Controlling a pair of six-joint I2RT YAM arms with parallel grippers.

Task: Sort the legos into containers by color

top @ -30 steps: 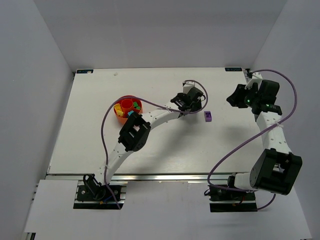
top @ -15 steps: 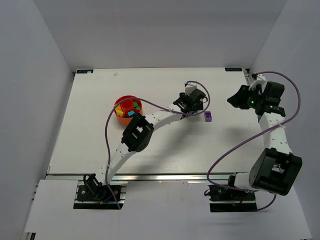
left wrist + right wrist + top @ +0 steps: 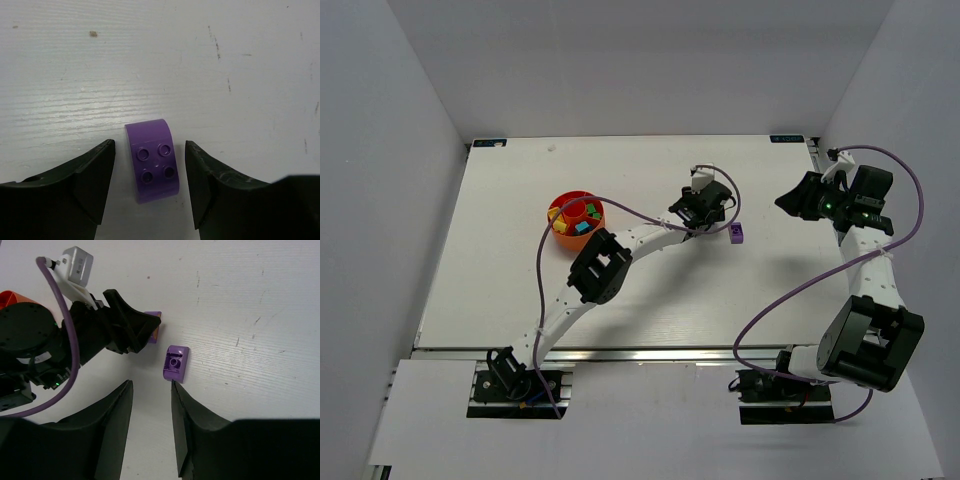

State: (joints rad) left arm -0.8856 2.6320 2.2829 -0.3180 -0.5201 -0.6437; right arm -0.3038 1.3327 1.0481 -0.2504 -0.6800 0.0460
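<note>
Left arm is stretching across mid-table, wrist pitched down. Left gripper is straddling a purple brick lying studs-up on the table. Its fingers are spread, with a gap on each side. Right arm is standing folded at the right edge. Right gripper is aiming leftward, fingers apart, pinching nothing. A second purple piece is lying just beyond them. Dish is sitting well to the left.
</note>
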